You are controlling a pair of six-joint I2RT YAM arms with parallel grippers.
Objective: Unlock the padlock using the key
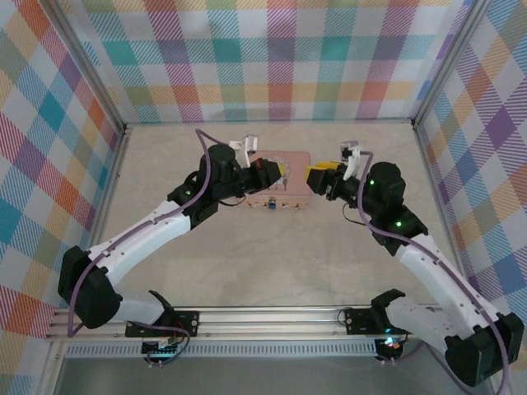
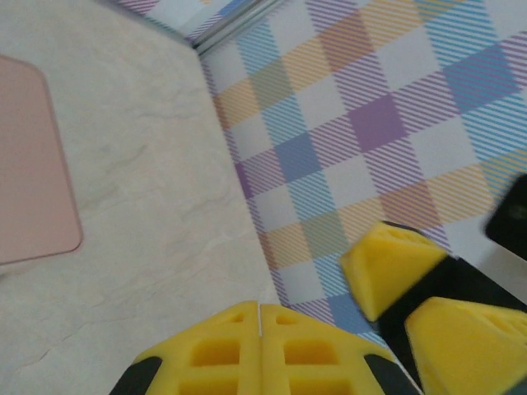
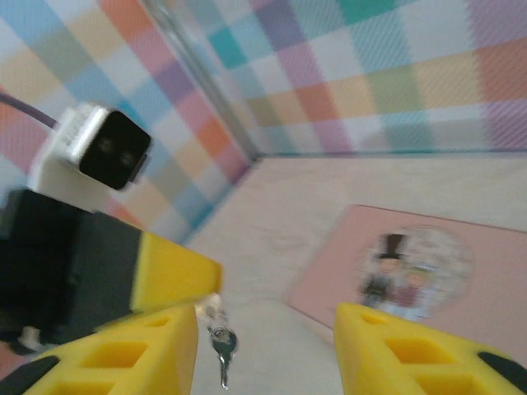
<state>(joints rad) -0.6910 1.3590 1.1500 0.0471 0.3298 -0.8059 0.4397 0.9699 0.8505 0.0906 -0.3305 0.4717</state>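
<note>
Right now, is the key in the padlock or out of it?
Out. The key dangles from the shut left gripper, while the padlock sits apart by the pink tin's near edge.

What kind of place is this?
Probably a robot test enclosure in a lab: checked backdrop walls box in a pale tabletop, with an aluminium mounting rail along its near edge.

The thin silvery metal key is looking blurred; the tiny blue padlock is showing too small for detail; the pink rectangular tin is running out of the left wrist view.
</note>
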